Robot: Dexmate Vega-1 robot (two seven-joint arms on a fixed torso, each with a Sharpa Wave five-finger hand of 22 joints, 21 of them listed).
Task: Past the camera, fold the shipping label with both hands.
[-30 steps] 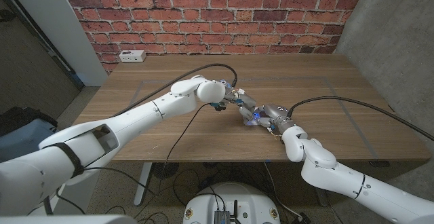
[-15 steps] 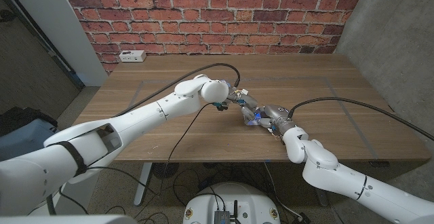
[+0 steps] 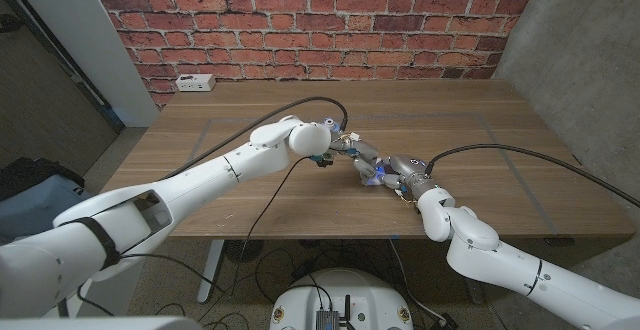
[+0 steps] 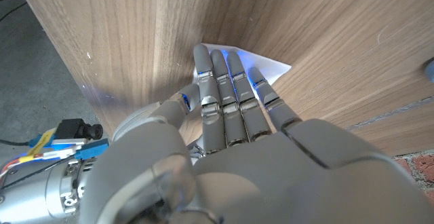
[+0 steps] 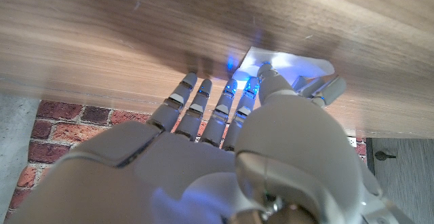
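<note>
White paper: the shipping label [image 4: 261,66] lies on the wooden table [image 3: 250,185], near the middle, under both hands.
Left hand [image 3: 345,148]: fingers [image 4: 227,81] straight and together, tips pressing the label.
Right hand [image 3: 392,169]: fingers extended side by side, tips at the label; any pinch cannot be told.
Progress: mid-fold, I judge; a corner sticks out, crease unconfirmed.
Containers: none seen; the white object [image 3: 194,83] at the far left edge is a power outlet.

head: high up, looking down over counter [image 3: 250,190] | wrists: super close behind fingers [image 4: 224,95] | shared: white label [image 5: 291,66]
</note>
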